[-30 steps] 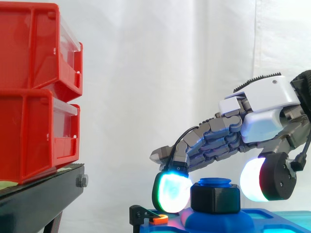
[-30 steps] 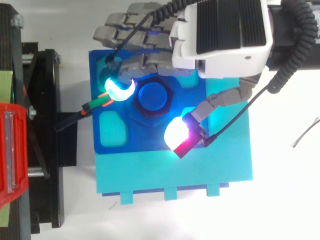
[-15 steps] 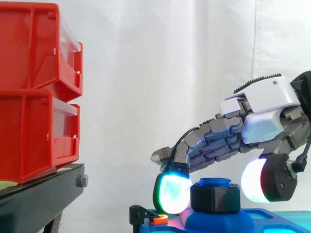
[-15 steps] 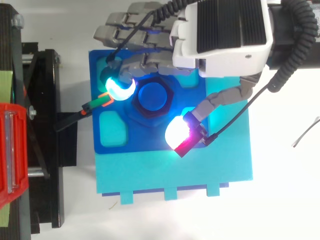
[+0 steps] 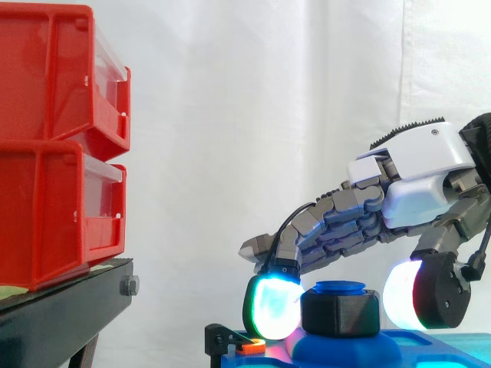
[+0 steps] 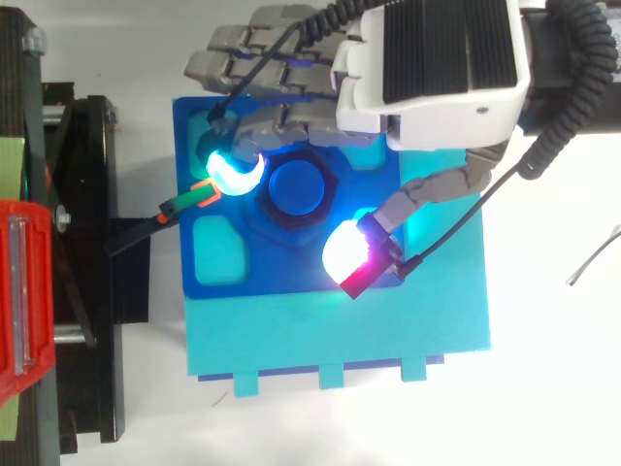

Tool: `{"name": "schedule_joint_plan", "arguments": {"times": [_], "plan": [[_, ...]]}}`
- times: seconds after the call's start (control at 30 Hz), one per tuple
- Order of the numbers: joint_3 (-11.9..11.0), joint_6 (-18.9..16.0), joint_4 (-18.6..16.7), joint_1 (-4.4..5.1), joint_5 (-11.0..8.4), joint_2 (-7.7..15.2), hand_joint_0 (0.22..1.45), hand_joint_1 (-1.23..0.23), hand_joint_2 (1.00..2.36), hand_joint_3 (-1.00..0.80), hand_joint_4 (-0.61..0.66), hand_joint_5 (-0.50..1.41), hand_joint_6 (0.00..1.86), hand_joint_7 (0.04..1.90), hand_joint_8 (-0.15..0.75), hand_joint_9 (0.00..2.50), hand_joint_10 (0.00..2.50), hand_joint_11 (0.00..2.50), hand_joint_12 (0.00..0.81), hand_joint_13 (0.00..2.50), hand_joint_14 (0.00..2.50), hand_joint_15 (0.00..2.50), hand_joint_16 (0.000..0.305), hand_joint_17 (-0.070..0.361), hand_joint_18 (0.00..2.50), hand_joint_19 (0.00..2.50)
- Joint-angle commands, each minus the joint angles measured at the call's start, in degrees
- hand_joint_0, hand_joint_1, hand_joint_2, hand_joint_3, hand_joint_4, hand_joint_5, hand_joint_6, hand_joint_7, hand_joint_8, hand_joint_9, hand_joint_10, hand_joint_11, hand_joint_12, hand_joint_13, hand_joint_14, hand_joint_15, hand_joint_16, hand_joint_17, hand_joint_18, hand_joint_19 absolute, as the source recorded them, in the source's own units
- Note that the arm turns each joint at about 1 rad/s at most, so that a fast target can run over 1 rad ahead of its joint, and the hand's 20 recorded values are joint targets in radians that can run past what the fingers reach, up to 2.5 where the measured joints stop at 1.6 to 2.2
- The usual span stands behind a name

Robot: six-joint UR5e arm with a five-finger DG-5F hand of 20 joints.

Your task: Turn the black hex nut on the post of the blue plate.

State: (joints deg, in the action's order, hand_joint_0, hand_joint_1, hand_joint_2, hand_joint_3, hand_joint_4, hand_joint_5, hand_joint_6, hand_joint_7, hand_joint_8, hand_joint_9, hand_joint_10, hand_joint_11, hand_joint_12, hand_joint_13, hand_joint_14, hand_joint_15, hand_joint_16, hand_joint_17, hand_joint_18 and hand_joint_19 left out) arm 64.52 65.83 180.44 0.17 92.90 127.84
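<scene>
The black hex nut [image 5: 339,313] sat on the post [image 6: 297,184] of the blue plate [image 6: 186,243], low and right of centre in the side view. The hand [image 6: 427,58] was curled round the nut, with one glowing pad against its left face and the thumb pad at the opposite side.

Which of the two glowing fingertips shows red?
The fingertip lower right of the black hex nut in the top view; the other fingertip glows cyan.

Side cam level, top cam overhead; both share blue plate [image 6: 184,175].
</scene>
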Motion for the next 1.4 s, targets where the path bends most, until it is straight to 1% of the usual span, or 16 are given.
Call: {"name": "schedule_joint_plan", "arguments": {"times": [0.0,0.4,0.5,0.8,0.93,1.2,1.37], "plan": [[0.0,0.0,0.0,0.0,0.0,0.0,0.46,-0.79,1.0,-0.5,0.15,-0.27,0.5,0.72,0.144,0.0,0.0,0.0,0.298,0.0,0.0,0.0,0.04,0.09,0.0,0.06],[0.0,0.0,0.2,-0.17,0.09,0.0,0.42,-0.82,1.0,-0.5,0.16,-0.27,0.5,0.73,0.159,0.0,0.0,0.0,0.314,0.0,0.0,0.0,0.043,0.096,0.0,0.05],[0.0,0.0,0.2,-0.26,0.44,0.0,0.42,-0.82,1.0,-0.5,0.17,-0.27,0.5,0.73,0.161,0.0,0.0,0.0,0.316,0.0,0.0,0.0,0.043,0.097,0.0,0.05],[0.0,0.0,0.5,-0.53,0.53,0.0,0.41,-0.8,1.0,-0.5,0.17,-0.27,0.5,0.73,0.165,0.0,0.0,0.0,0.319,0.0,0.0,0.0,0.044,0.099,0.0,0.05],[0.0,0.0,0.5,-0.7,0.61,0.0,0.41,-0.8,1.0,-0.5,0.17,-0.27,0.5,0.73,0.165,0.0,0.0,0.0,0.319,0.0,0.0,0.0,0.044,0.099,0.0,0.05],[-0.1,0.1,0.5,-0.7,0.7,0.0,0.43,-0.81,1.0,-0.5,0.16,-0.27,0.5,0.73,0.159,0.0,0.0,0.0,0.31,0.0,0.0,0.0,0.043,0.096,0.0,0.05],[-0.1,0.1,0.5,-0.53,0.7,0.0,0.45,-0.84,1.0,-0.5,0.16,-0.27,0.5,0.73,0.15,0.0,0.0,0.0,0.302,0.0,0.0,0.0,0.041,0.092,0.0,0.05]]}}
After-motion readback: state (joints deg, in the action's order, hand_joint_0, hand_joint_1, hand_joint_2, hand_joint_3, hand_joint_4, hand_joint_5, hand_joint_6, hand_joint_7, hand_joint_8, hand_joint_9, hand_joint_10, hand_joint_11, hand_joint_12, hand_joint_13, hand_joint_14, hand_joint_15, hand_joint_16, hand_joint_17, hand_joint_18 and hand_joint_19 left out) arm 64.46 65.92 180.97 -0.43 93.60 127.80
